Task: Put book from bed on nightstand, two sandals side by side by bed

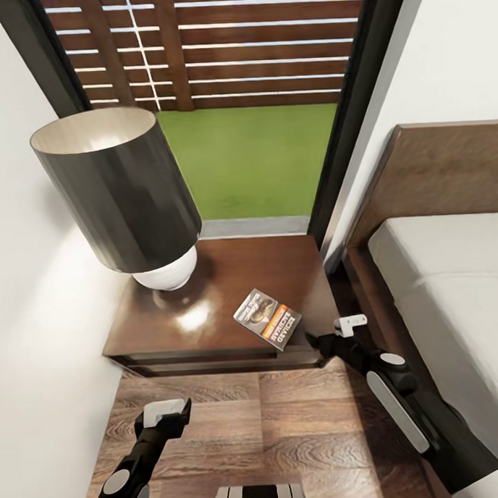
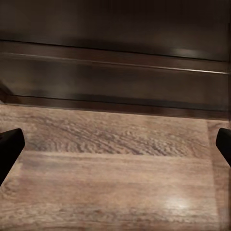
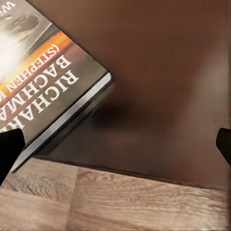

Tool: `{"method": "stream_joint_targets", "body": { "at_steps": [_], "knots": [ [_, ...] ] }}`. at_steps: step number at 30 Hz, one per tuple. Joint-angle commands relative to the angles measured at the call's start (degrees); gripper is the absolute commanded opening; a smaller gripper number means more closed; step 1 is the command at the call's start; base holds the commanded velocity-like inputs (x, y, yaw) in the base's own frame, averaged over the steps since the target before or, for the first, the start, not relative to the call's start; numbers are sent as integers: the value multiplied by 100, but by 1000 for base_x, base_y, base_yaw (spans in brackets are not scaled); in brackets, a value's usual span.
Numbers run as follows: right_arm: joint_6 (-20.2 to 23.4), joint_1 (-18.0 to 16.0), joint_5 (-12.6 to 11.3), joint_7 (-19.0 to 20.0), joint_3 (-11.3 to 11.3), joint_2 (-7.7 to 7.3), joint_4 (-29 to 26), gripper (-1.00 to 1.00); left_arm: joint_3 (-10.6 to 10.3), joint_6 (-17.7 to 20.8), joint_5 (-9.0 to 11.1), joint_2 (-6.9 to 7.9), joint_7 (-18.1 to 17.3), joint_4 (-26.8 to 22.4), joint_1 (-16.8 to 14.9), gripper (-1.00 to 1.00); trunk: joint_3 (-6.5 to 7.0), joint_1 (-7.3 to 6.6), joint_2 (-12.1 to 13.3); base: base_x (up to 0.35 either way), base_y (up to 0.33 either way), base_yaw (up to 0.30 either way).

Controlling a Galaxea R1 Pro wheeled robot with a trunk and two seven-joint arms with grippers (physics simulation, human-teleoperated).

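Right pincer (image 1: 351, 324) spread and empty, just beside the book (image 1: 267, 318) on the nightstand (image 1: 209, 330).
Book lies flat near the nightstand's front right corner, clear of the lamp (image 1: 127, 196) at rear left; left pincer (image 1: 165, 413) spread, low over the wood floor (image 1: 271, 429); bed (image 1: 454, 298) to the right.

Much of the bedroom scene fell outside the frames.

The bed (image 1: 453, 283) was cut off at the head view's right edge; the book (image 3: 43, 72) ran off the right wrist view's edge, its smaller lettering cut off partway.
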Motion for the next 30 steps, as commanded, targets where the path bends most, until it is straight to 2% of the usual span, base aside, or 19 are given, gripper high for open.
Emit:
{"method": "stream_joint_targets", "body": {
  "at_steps": [1, 10, 13, 19, 30],
  "knots": [
    [23, 28, -21, -11, 3, -10, 9, 100, -19, 28, 52, 7, 46, -10, -2, 100, 15, -23, 40, 0, 0, 0],
    [24, 89, -41, -16, 11, 14, 63, 100, -9, 96, 72, 6, 59, 103, -2, 100, 188, -221, 401, 0, 0, 0],
    [14, 143, -47, -21, 93, 29, 239, 100, -8, 100, 77, 11, 60, 238, -2, 100, 265, -287, 521, 0, 0, 0],
    [-365, 160, -53, -26, 332, 32, 434, 100, -6, 95, 65, 14, 68, 530, -2, 100, 427, -419, 762, 0, 0, 0],
    [-536, 166, -63, -27, 359, 29, 481, 100, 6, 100, 60, 13, 245, 538, -2, 100, 727, -660, 1203, 0, 0, 0]
  ]
}}
